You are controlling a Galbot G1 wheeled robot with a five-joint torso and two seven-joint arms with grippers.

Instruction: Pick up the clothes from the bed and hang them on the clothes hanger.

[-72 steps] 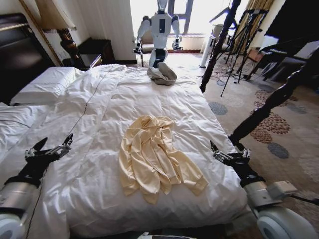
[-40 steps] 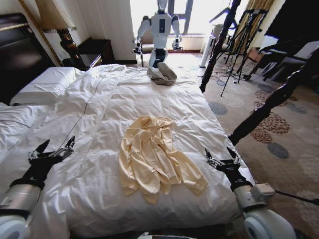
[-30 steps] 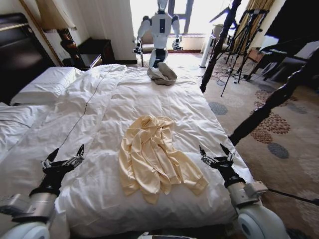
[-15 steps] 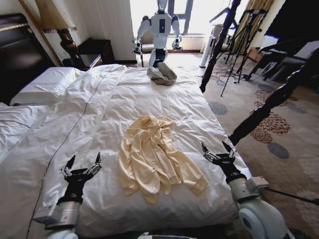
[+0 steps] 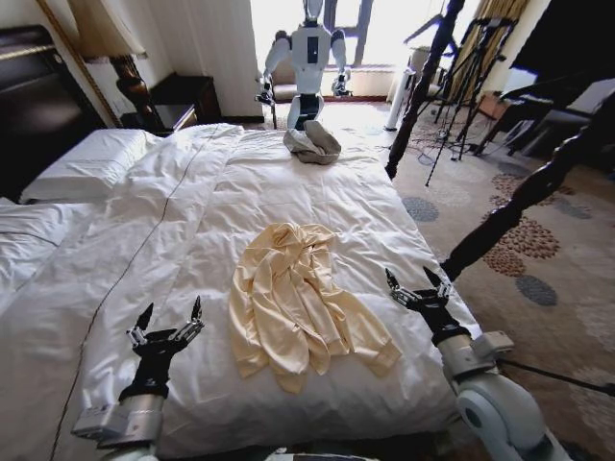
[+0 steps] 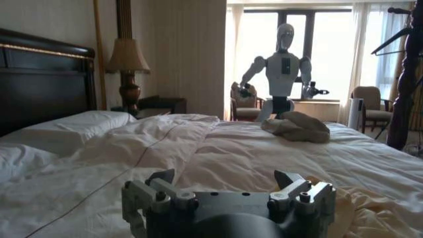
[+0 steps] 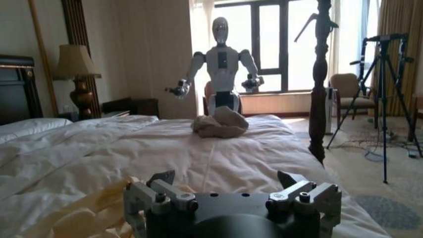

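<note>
Garment: the pale yellow hooded top lies crumpled on the near half of the bed, hood toward the far end, sleeves trailing toward the foot, well apart from the grey-beige bundle at the far edge.
Left gripper: hovers low over the duvet just beside the top's left sleeve, jaws spread and holding nothing.
Right gripper: hovers near the bed's right edge, beside the top's right side, jaws likewise spread and empty.
Handling: thin, soft and light by the look of it; it likely sags and bunches when lifted, and the fabric may slip from a shallow pinch.
Where to hold: probably the two shoulders near the hood, one per gripper, pinching a raised fold so the puffy duvet is not caught too.
Risk: grabbing one layer only, or duvet with it.
</note>
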